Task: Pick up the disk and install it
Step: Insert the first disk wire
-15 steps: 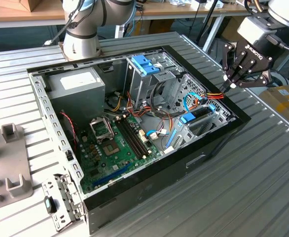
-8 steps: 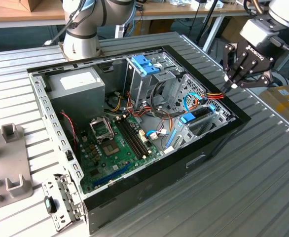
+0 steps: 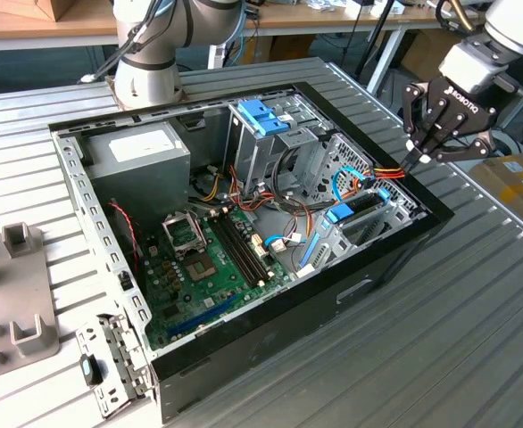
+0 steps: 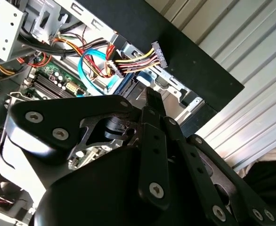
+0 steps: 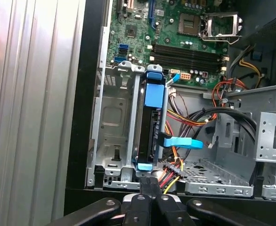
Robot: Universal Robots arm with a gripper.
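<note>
Pincer [image 5: 150, 184] clenched on nothing, base cut off; disk [image 5: 151, 127] edge-on in bay [image 5: 110, 122], label hidden.

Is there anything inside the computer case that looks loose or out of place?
Yes: a connector with coloured wires hangs free at the drive cage, plugged into nothing, close to the gripper. The disk sits straight in its slot.

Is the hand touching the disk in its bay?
Apart. In the exterior view the shut hand hangs at the case rim, with cables showing between it and the disk.
</note>
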